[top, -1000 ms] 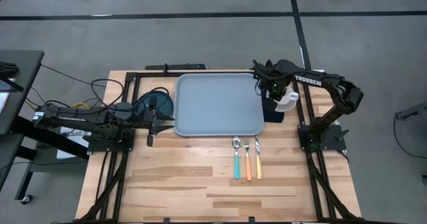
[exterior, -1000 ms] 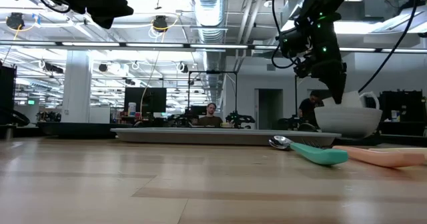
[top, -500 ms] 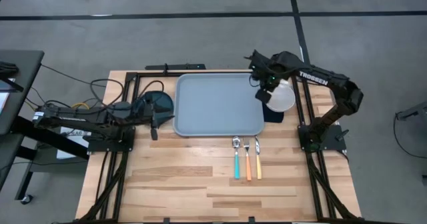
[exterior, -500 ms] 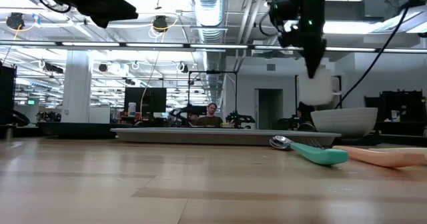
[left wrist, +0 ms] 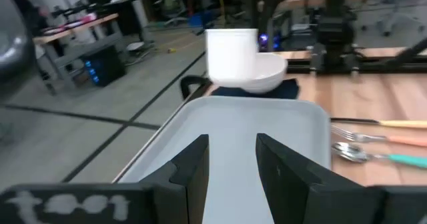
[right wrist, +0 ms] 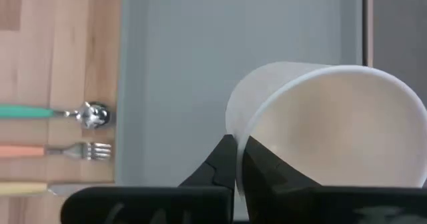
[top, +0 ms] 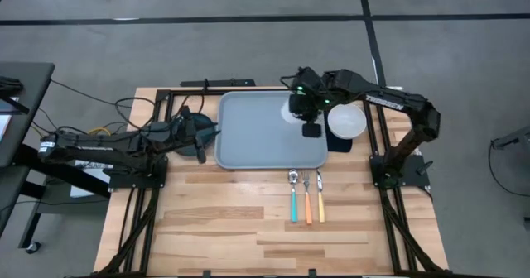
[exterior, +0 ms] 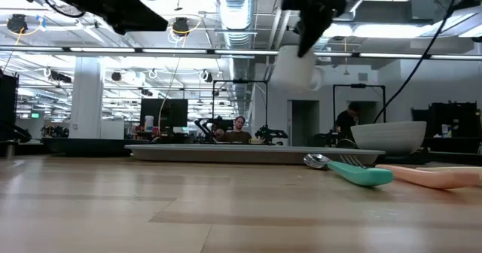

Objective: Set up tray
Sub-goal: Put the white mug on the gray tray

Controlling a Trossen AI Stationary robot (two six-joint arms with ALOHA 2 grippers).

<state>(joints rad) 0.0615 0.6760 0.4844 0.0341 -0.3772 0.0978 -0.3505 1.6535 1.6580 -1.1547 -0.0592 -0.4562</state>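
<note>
A white bowl (top: 346, 121) sat on a dark navy napkin (top: 338, 141) just beside the right claw (top: 300, 112); three pastel-handled utensils (top: 305, 197) lay nearer the counter's (top: 248, 228) front edge.

Tray (top: 263, 129): pale blue-grey, plain.
Cup (right wrist: 320, 137): white outside, cream-white inside.
Bowl (top: 347, 121): white.
Napkin (top: 339, 143): dark navy.
Plate (top: 201, 127): dark teal.
Spoon handle (top: 293, 205): teal; bowl end silver.
Fork handle (top: 308, 207): orange.
Third utensil handle (top: 321, 206): yellow.
Table (top: 248, 228): light wood planks, mixed blond and tan strips.
Arms: black.
</note>
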